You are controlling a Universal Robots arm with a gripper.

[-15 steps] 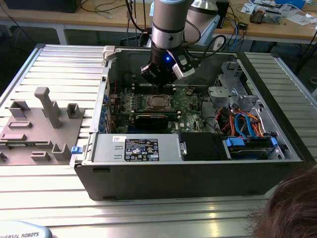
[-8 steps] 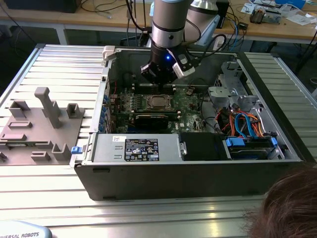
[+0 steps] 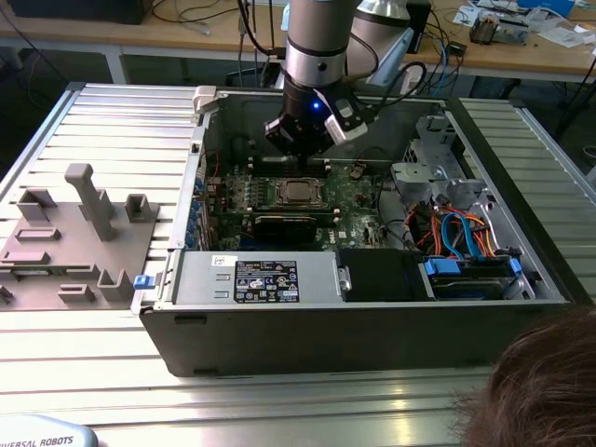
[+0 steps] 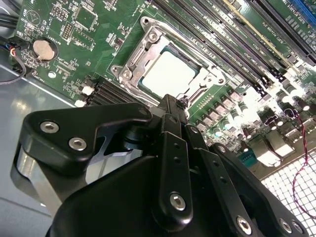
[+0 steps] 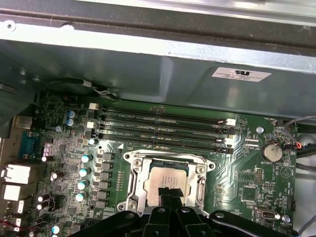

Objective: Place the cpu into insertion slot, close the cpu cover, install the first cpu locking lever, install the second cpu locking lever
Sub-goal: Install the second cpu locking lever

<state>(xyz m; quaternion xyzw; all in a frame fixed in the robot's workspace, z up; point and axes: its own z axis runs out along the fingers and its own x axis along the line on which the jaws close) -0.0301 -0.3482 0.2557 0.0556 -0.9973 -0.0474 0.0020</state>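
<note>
Open case (image 3: 372, 326): gripper (image 5: 168, 193) over seated cpu (image 5: 165, 178).

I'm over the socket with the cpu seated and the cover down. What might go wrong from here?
1. The tool hangs right at the cover edge; a slightly off descent might press the cpu instead of a lever.
2. Memory slots lie beside the socket; sideways drift may catch them.

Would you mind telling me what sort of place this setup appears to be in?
Probably a robotics lab or workshop bench. An open computer case lies on a slotted aluminium table, a grey parts fixture sits beside it, and a cluttered wooden bench with cables stands behind.
</note>
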